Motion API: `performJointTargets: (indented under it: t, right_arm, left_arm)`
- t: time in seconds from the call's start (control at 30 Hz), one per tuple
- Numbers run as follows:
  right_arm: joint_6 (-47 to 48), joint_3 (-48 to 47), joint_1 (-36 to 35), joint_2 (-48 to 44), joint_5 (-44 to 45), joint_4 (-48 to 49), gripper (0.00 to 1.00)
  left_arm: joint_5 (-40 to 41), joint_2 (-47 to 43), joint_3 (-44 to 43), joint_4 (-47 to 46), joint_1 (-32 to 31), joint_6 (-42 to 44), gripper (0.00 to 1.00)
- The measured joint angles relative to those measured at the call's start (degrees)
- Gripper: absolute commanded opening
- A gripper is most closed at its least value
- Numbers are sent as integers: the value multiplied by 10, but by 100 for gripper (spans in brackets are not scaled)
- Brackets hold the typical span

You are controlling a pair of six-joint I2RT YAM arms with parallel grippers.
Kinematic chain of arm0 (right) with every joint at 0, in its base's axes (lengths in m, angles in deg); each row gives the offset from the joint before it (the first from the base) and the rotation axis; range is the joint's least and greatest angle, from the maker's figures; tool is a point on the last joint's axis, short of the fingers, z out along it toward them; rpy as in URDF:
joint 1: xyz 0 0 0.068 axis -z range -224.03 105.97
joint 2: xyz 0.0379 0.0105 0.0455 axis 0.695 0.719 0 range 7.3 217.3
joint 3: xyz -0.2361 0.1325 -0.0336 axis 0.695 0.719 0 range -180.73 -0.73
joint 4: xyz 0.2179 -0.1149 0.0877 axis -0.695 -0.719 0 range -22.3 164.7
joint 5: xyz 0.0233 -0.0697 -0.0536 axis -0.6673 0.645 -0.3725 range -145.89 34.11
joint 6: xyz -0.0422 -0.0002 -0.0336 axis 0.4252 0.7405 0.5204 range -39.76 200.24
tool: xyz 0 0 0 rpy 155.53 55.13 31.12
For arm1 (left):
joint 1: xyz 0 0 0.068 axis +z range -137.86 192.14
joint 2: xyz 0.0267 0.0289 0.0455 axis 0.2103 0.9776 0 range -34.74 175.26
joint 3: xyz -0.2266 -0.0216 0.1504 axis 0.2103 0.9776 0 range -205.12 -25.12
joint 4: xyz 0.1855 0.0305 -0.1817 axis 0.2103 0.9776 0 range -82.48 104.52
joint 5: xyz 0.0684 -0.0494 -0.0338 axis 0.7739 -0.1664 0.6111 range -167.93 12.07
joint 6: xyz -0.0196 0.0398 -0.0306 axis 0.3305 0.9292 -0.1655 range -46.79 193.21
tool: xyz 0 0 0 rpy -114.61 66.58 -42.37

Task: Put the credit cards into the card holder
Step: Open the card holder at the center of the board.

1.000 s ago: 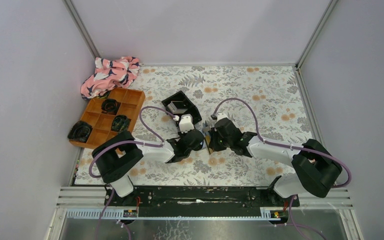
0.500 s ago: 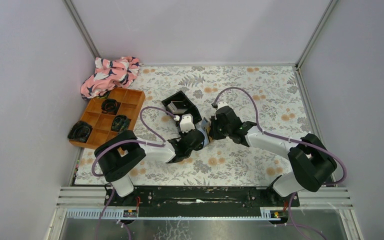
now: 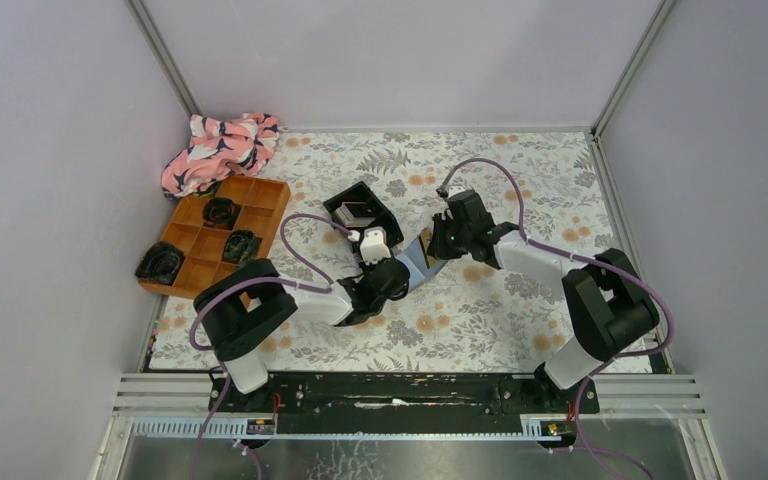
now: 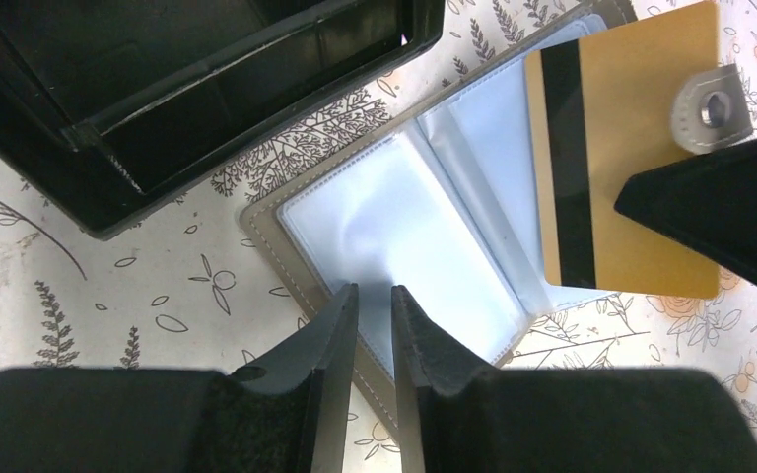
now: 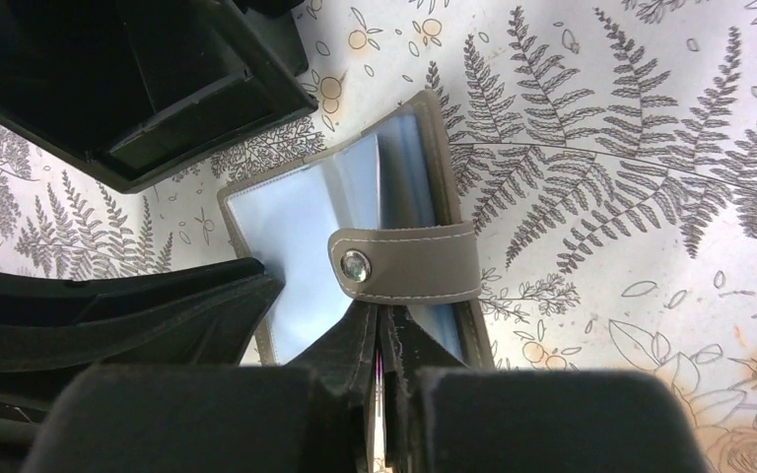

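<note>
Grey card holder point(image 4: 394, 236), pale-blue sleeves

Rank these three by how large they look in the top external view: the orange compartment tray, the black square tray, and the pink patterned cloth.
1. The orange compartment tray looks largest.
2. The pink patterned cloth comes next, but it is bunched up, so its true size is unsure.
3. The black square tray looks smallest, though the left arm hides part of it.

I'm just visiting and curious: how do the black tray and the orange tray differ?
The black tray is smaller and sits mid-table by the arms; the orange tray is bigger and sits at the left edge. The orange tray is split into many compartments holding dark items; the black tray shows fewer. Both lie on the flowered cloth.
</note>
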Motion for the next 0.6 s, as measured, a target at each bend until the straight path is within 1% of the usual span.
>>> performJointTargets:
  t: [0.2, 0.43, 0.6]
  right_arm:
    - [8, -6, 27, 40, -68, 9, 0]
    - [9, -3, 50, 61, -129, 32, 0]
    - [-2, 17, 66, 66, -169, 64, 0]
  left_arm:
    - [0, 5, 0, -11, 4, 3, 26]
    - [-1, 5, 4, -21, 10, 6, 26]
    - [-6, 7, 5, -30, 17, 13, 25]
